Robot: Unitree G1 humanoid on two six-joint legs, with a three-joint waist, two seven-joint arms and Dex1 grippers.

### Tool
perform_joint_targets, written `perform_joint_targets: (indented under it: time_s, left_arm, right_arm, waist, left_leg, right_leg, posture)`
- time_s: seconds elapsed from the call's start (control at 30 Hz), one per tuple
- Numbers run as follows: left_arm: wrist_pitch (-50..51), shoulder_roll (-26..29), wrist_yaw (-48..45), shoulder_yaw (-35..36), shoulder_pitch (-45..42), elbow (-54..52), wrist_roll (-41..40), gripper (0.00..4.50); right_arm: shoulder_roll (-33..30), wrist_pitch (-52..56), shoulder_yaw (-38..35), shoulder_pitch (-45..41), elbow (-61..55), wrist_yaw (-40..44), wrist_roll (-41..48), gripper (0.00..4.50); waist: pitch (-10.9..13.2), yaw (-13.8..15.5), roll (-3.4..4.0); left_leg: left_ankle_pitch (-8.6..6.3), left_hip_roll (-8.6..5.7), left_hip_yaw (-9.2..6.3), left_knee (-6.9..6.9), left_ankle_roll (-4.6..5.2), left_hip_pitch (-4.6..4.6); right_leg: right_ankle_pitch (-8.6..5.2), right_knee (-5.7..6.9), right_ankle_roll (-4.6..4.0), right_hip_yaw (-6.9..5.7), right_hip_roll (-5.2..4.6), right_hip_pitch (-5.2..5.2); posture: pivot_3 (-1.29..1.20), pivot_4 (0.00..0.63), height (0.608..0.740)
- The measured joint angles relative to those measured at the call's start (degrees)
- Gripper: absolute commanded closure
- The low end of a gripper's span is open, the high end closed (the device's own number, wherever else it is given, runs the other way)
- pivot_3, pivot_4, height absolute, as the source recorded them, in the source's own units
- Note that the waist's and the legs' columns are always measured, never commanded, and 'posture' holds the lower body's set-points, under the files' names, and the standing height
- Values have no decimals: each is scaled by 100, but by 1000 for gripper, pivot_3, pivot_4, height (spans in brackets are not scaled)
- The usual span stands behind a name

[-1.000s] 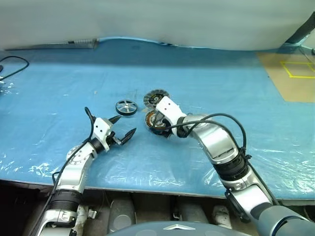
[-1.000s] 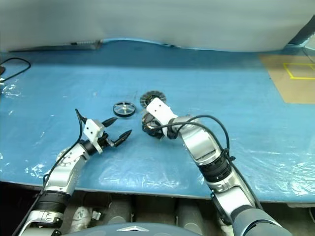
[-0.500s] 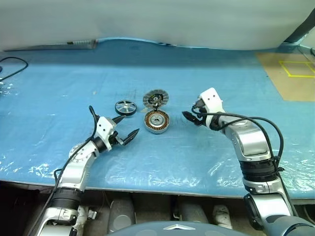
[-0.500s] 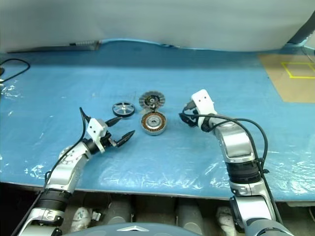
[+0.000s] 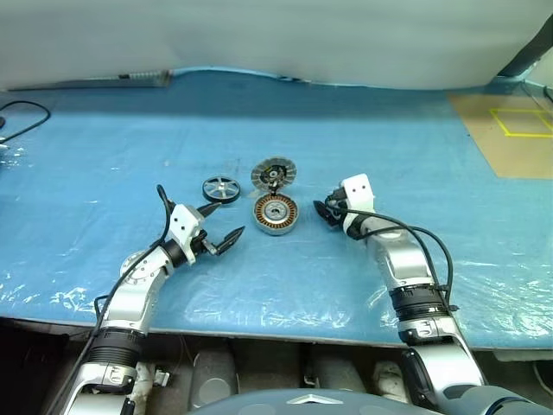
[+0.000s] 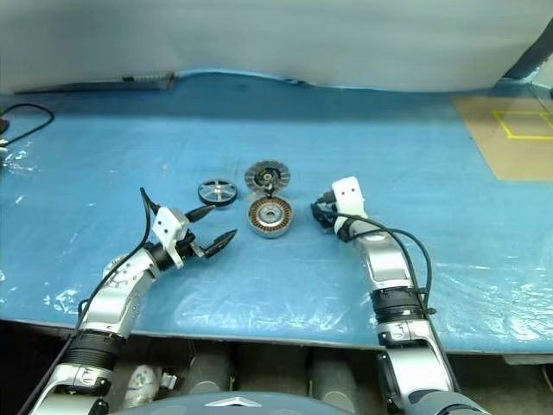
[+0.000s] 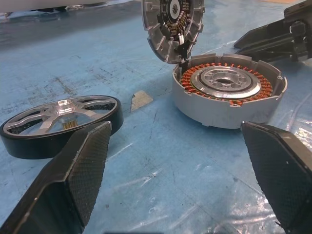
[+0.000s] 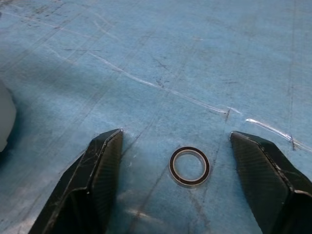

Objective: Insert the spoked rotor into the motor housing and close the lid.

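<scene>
Right now your spoked rotor (image 5: 221, 188) lies flat on the blue-covered desk (image 5: 104, 130), roughly mid-desk and a little toward the robot's left, untouched by either tool. Just to its right you have the motor housing (image 5: 276, 213), sitting open with its copper-brown windings and silver centre facing up. The lid (image 5: 273, 173) stands tilted up at the housing's far edge, its inner face with dark centre turned toward the robot; from the left wrist view it appears joined to the housing's rim by short wires, though you cannot be sure of that link.

Your left tool (image 5: 220, 223) hangs just above the desk on the near side of the rotor, pointing toward the housing, its two black fingers (image 7: 83, 170) spread wide with nothing between them. In its wrist view the rotor sits beside one finger and the housing lies ahead, nearer the other.

Your right tool (image 5: 324, 211) is low over the desk just to the right of the housing, near it but apart. Its fingers (image 8: 102, 165) are spread and grasp nothing. Between them, flat on the desk, you can see a small ring (image 8: 189, 166) with a dark rim and a pale inner band.

A black cable (image 5: 22, 112) curls at the desk's far left edge, and a brown panel with yellow tape (image 5: 510, 130) covers the far right corner.
</scene>
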Motion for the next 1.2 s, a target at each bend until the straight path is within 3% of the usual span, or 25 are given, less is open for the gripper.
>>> perform_joint_targets:
  time_s: [0.23,0.67,0.87,1.2]
  left_arm:
    - [12,24,-33,-2,68,-19,-9,0]
    - [73,-111,-107,-217,170,-60,-17,0]
    - [59,-230,-124,-294,142,-59,-17,0]
    - [60,-267,-112,-320,167,-66,-13,0]
  right_arm:
    - [-87,-164,270,392,-320,-22,-121,3915]
    - [-954,376,559,1308,-1994,856,-26,3915]
    - [-725,970,1003,880,-2666,1387,350,3915]
    - [-48,1364,1360,214,-2513,1122,406,3915]
  waist:
    - [-7,37,-5]
    - [-15,14,-11]
    - [-11,-35,-5]
    - [-10,-37,-3]
  left_leg:
    - [0,-1,0,-7,0,5]
    - [-1,2,-1,-26,2,-2]
    - [0,4,-1,-25,1,-39]
    - [0,4,-2,-27,0,-41]
  right_leg:
    - [-1,-14,1,-1,0,11]
    - [-2,-39,4,-4,2,4]
    - [-1,-35,3,-5,6,-31]
    - [-1,-36,2,-8,5,-32]
  posture:
    - [0,150,740]
    - [0,150,740]
    - [0,150,740]
    - [0,150,740]
